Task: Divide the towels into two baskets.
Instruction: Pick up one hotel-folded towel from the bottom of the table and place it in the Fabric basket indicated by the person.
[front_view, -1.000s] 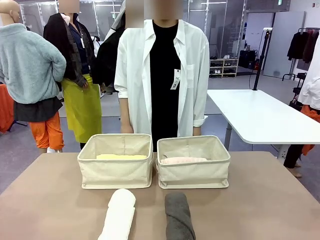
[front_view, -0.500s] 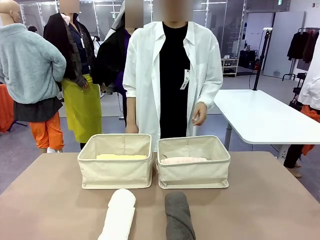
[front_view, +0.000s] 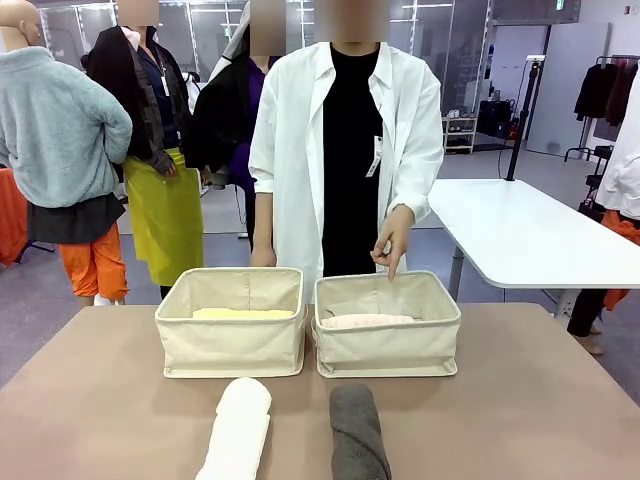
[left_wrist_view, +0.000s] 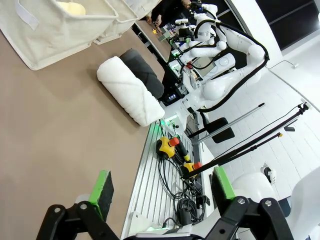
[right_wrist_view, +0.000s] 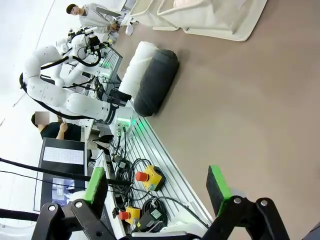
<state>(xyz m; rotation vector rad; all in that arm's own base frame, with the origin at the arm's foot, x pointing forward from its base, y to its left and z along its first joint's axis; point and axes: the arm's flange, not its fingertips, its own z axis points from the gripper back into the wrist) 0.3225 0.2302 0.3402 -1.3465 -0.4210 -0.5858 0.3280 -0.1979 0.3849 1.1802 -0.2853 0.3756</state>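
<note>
Two cream canvas baskets stand side by side across the table. The left basket (front_view: 231, 335) holds a pale yellow towel (front_view: 243, 313); the right basket (front_view: 387, 337) holds a pale pink towel (front_view: 366, 321). A white rolled towel (front_view: 238, 428) and a dark grey rolled towel (front_view: 357, 432) lie on the table in front of them. A person's hand (front_view: 391, 243) points a finger down over the right basket. My left gripper (left_wrist_view: 161, 190) is open beside the table's near edge, the white towel (left_wrist_view: 128, 89) ahead. My right gripper (right_wrist_view: 157, 185) is open too, the grey towel (right_wrist_view: 155, 83) ahead.
The brown table (front_view: 520, 400) has free room at both sides of the towels. The person in a white shirt (front_view: 345, 150) stands behind the baskets. A white table (front_view: 520, 230) stands at the back right. Cables and emergency-stop boxes (left_wrist_view: 167, 147) lie on the rail below the table edge.
The person has raised a hand and lowered it forward over the right basket, finger pointing down. Towels, baskets and my left gripper have not moved; my right gripper has turned slightly.
</note>
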